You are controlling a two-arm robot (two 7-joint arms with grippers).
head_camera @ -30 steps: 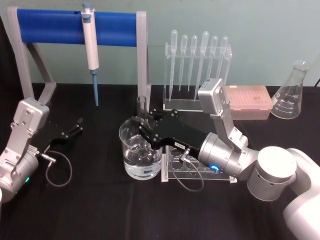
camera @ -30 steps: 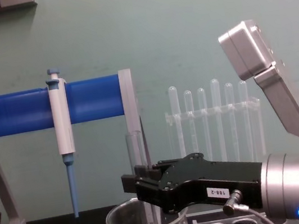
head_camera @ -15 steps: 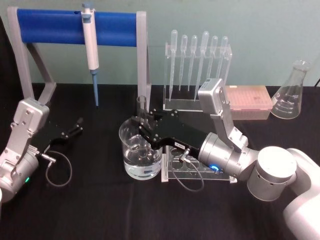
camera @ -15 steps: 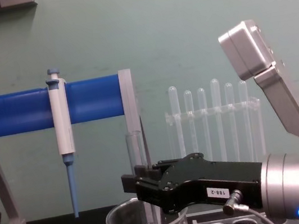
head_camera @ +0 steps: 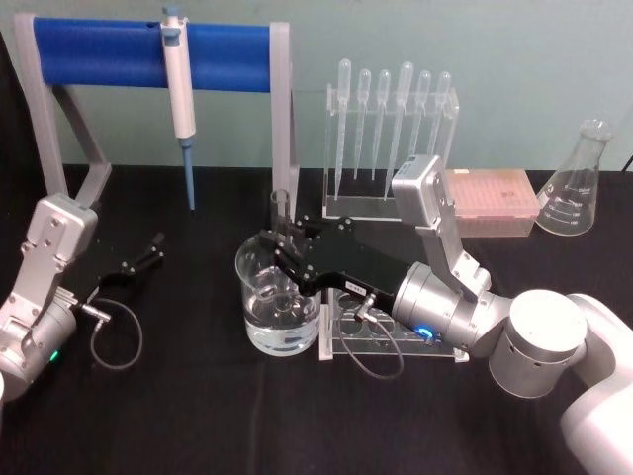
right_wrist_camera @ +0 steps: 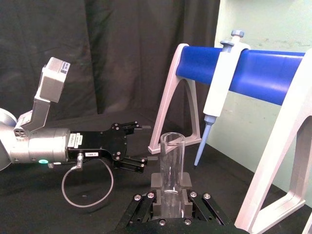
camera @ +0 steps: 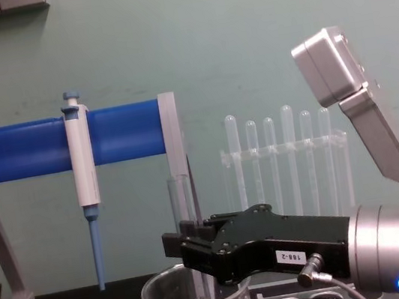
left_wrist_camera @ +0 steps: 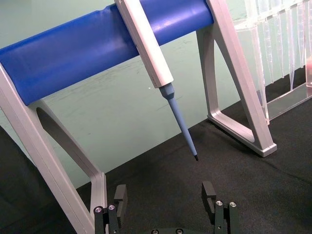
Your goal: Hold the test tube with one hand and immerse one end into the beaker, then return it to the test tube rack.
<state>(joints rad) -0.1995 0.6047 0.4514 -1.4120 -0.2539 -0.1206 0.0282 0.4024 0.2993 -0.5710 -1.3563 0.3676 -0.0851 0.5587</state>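
- Right gripper (head_camera: pixel 269 247): fingers are closed on the test tube (head_camera: pixel 281 210), which is gripped below its flared rim and held upright.
- Test tube: the lower end is placed inside the beaker (head_camera: pixel 249 297), below the rim at its far side. The open top stands clear above the fingers. Whether the tip reaches the liquid cannot be told.
- Beaker: set on the black counter (head_camera: pixel 198 416), with clear liquid in its lower part, just left of the clear test tube rack (head_camera: pixel 391 341).
- Right arm: extended from the right over the test tube rack, with the blue ring light (head_camera: pixel 423 332) lit on the wrist.
- Left gripper (head_camera: pixel 143 255): fingers are spread wide with nothing held. It is parked low at the counter's left, well apart from the beaker.
- Background: a pipettor (head_camera: pixel 181 89) is hung on a blue stand (head_camera: pixel 99 51). Pipettes (head_camera: pixel 391 119) are lined up in a clear holder, and a conical flask (head_camera: pixel 576 188) is placed far right.
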